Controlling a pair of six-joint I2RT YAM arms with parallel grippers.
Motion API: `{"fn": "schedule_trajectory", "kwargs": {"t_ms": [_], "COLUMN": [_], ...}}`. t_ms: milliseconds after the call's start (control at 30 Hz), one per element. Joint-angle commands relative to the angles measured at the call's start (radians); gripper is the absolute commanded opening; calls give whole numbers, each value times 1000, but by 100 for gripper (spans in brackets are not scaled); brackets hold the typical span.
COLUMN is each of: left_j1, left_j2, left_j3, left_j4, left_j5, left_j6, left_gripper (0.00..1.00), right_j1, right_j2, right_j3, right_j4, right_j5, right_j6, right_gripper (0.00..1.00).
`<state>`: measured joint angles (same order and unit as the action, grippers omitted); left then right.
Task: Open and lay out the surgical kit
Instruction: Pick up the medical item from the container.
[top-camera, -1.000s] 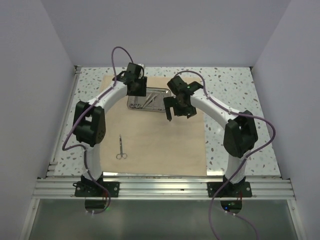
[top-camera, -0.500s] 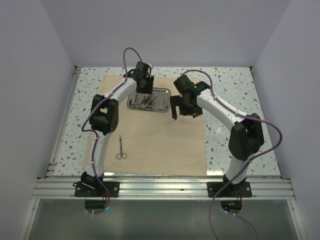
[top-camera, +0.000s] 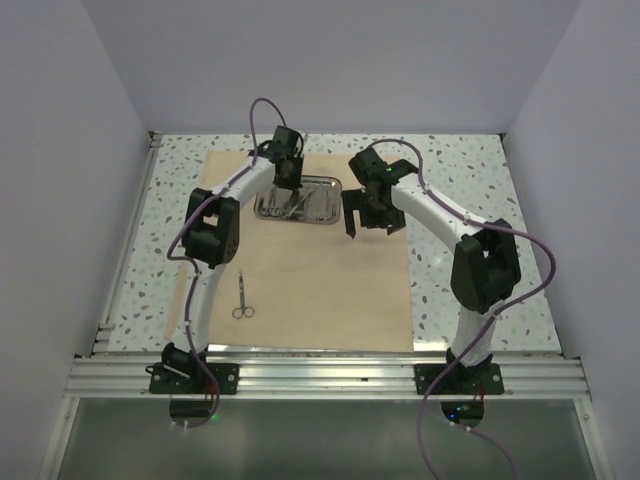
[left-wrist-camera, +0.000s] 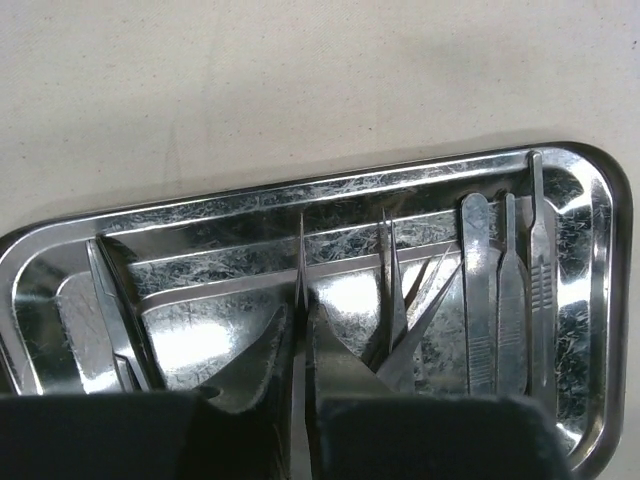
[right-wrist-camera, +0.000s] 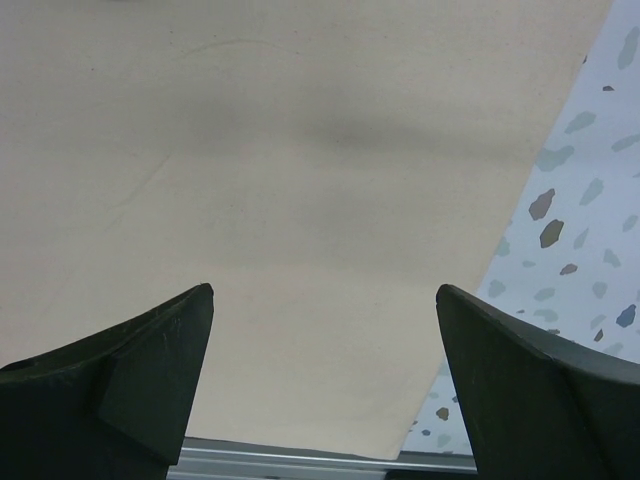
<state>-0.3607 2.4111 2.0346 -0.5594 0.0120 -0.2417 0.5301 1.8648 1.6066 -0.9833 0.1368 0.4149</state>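
Though the top view hides it, the left wrist shows the left gripper (left-wrist-camera: 299, 312) nipping a thin tool (left-wrist-camera: 300, 250) in the tray (left-wrist-camera: 200, 198), beside scalpels (left-wrist-camera: 510, 290); the right gripper (right-wrist-camera: 322, 292) gapes, empty.

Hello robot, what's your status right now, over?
Left end effector shut on thin pointed tool in tray. Right end effector open over cloth. Scissors already on cloth. Nothing blocking.

The left arm (top-camera: 212, 228) and the right arm (top-camera: 480, 272) are both made of white curved links with bulky black joint housings. A thin purple cable (top-camera: 264, 99) runs along each arm in loose loops. Each arm stands on a black base plate (top-camera: 225, 380). The right gripper (right-wrist-camera: 325, 290) has matte black, wedge-shaped fingers (right-wrist-camera: 150, 350).
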Motion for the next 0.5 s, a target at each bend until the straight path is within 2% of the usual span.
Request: {"fn": "schedule_trajectory", "kwargs": {"t_ms": [0, 33, 267, 333, 467], "left_j1": [2, 2, 2, 2, -11], "left_j2": [36, 31, -93, -168, -333], "left_j3": [61, 70, 116, 99, -28], "left_j4": [-33, -36, -74, -89, -92], "left_j5": [-9, -9, -84, -102, -112], "left_j6": [21, 19, 12, 1, -56], "left_gripper": [4, 0, 0, 0, 0], "right_j1": [-4, -4, -7, -5, -10], "right_j2": [14, 17, 66, 94, 172], "right_j3": [61, 70, 139, 186, 303], "right_j4": [-6, -5, 1, 2, 14], "right_j5": [-17, -22, -48, -51, -69], "right_j6": [-21, -21, -28, -27, -4], "right_gripper": [97, 97, 96, 97, 96]}}
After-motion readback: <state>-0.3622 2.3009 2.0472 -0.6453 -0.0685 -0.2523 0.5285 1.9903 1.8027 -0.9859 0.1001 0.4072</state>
